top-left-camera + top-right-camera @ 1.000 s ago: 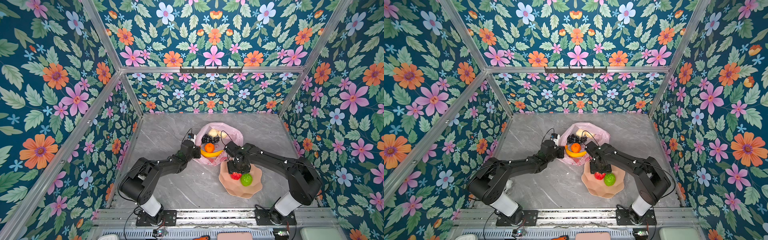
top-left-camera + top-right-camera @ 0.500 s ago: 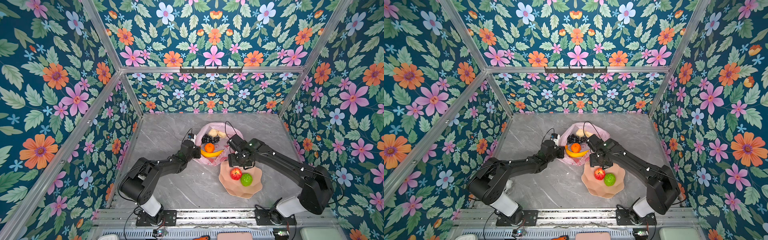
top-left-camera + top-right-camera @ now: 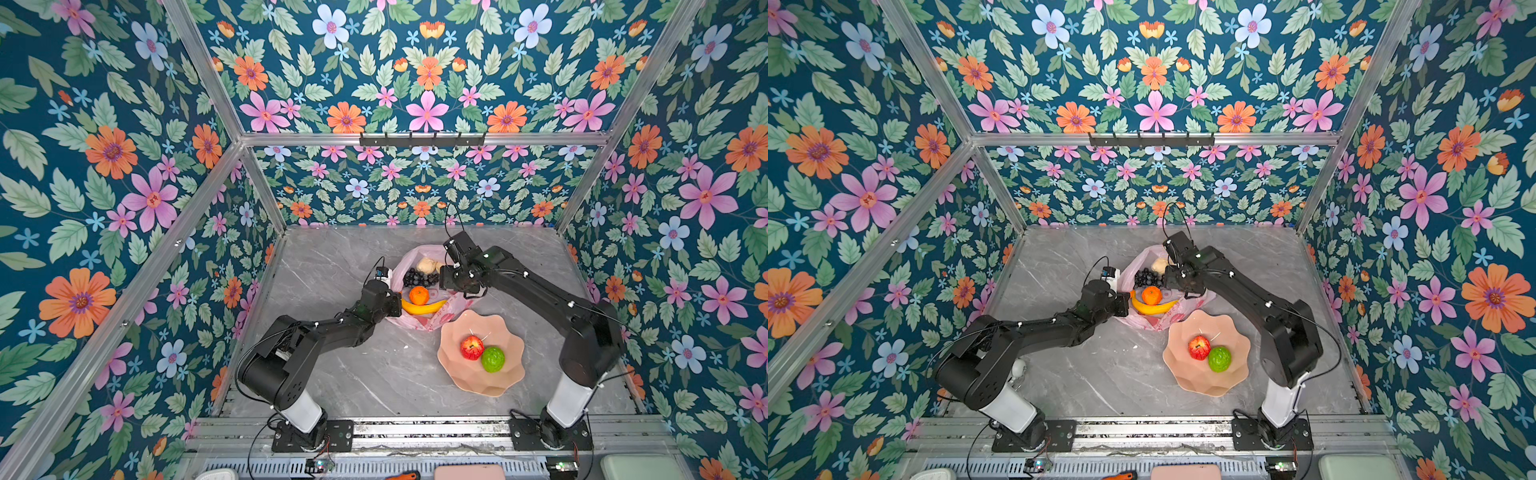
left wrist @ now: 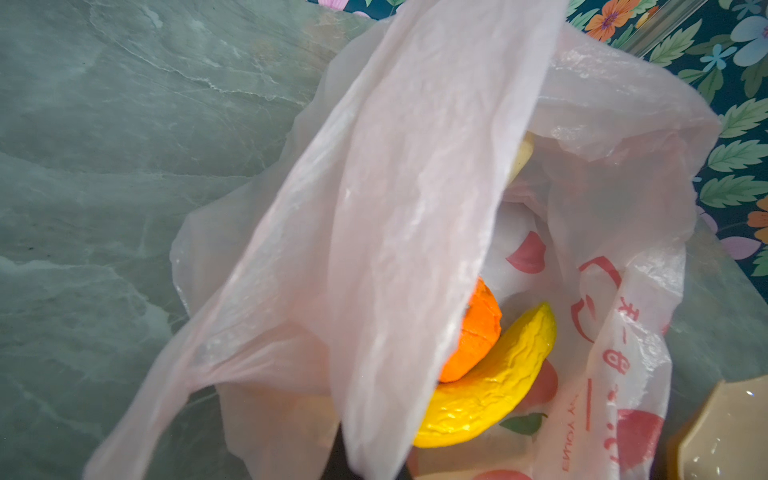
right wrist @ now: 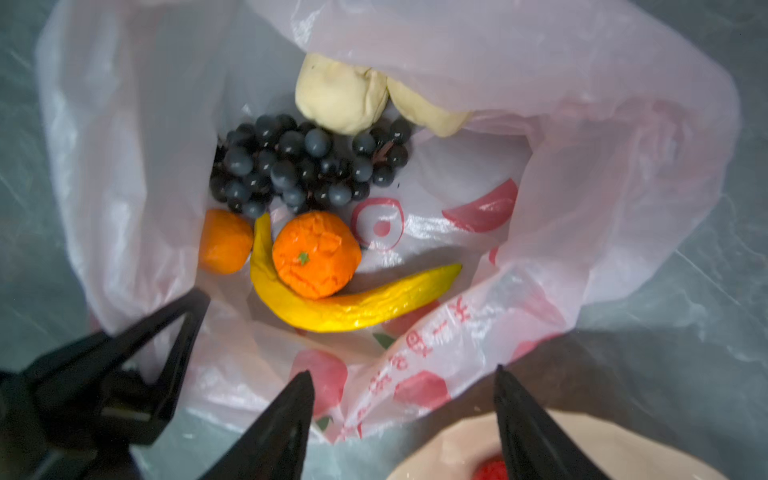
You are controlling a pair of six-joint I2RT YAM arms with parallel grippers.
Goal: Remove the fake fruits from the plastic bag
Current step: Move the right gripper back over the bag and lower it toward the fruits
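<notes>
At left, the left gripper stays out of it, pinched shut on the near-left rim of the plastic bag to hold its mouth wide. Inside lie grapes, an orange and a banana. The right gripper, jaws apart and empty, hovers above; it should drop straight onto the exposed orange, clear of loose film. Right of the bag, the bowl holds an apple and a green fruit.

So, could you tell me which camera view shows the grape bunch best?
The right wrist view: the grape bunch lies left of centre in it, unobstructed, inside the plastic bag. In both top views it is a small dark cluster. The left wrist view hides it behind a bag fold.
</notes>
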